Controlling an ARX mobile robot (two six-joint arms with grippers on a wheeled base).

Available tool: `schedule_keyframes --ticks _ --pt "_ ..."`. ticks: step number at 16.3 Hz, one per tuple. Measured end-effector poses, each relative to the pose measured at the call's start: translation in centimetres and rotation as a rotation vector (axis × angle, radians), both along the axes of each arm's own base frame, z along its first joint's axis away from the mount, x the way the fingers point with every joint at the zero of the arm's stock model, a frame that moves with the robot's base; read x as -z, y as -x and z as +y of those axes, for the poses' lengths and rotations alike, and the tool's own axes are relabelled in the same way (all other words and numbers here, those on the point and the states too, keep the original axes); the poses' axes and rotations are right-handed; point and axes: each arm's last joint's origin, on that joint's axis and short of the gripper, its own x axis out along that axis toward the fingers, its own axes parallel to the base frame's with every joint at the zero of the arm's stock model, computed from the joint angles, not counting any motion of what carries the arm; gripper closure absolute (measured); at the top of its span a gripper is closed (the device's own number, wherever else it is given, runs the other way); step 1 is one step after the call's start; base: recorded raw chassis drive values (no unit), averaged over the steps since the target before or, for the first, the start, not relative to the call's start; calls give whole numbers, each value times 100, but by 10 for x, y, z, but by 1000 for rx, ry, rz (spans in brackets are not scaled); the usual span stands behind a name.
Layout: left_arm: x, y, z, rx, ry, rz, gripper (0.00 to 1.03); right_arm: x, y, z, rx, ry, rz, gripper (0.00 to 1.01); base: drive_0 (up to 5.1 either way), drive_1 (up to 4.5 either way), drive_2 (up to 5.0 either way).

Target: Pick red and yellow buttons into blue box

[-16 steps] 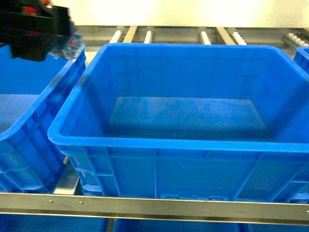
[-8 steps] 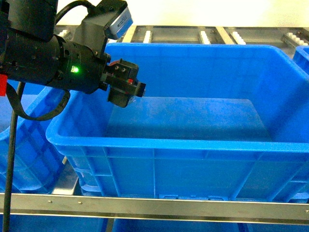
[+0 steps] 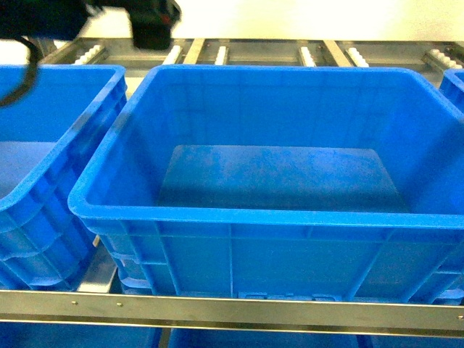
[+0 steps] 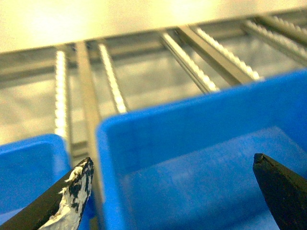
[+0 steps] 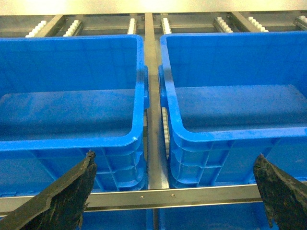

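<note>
The blue box (image 3: 239, 217) fills the middle of the head view, and the part of its floor that shows is bare. The red and yellow buttons are out of view now. My left gripper (image 3: 152, 22) is a dark blur at the top left, above and behind the box's far left corner. In the left wrist view the left gripper (image 4: 171, 163) is open with nothing between its fingers, over the blue box's rim (image 4: 192, 112). My right gripper (image 5: 175, 158) is also open and empty, in front of the shelf rail.
A second blue crate (image 3: 43, 181) stands to the left of the box and another crate's corner (image 3: 454, 81) shows at the right. A metal shelf rail (image 3: 232, 308) runs along the front, with roller tracks (image 3: 308, 54) behind. The right wrist view shows two blue crates (image 5: 72, 115) (image 5: 235, 110) side by side.
The left arm was over the box's left rim half a second ago; it has swung up and back to the top left corner, now blurred. The box has not moved.
</note>
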Motion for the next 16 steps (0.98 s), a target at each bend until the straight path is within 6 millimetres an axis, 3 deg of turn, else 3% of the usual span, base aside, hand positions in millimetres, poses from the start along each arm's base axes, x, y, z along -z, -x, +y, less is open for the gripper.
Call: schedule_keyframes --ticks 1,3,6,7,8,9,12,13,16 --pt "-14 23 16 -100 40 -81 5 0 0 0 0 0 0 3 0 0 0" --pt "-9 66 40 -255 75 -91 5 0 0 0 0 0 0 3 0 0 0" --pt "0 86 44 -309 73 -86 5 0 0 0 0 0 0 3 0 0 0" --pt "8 107 45 -339 65 -53 5 0 0 0 0 0 0 3 0 0 0" --pt "19 147 41 -389 46 -48 5 0 0 0 0 0 0 3 0 0 0" --pt "22 174 39 -409 48 -78 5 0 0 0 0 0 0 3 0 0 0" --pt "17 173 41 -417 43 -95 6 0 0 0 0 0 0 3 0 0 0" --pt "21 176 45 -344 47 -92 17 -1 -1 0 -21 24 -73 8 0 0 0" --pt "37 189 54 -282 54 -99 46 4 0 10 -65 45 -136 38 0 0 0"
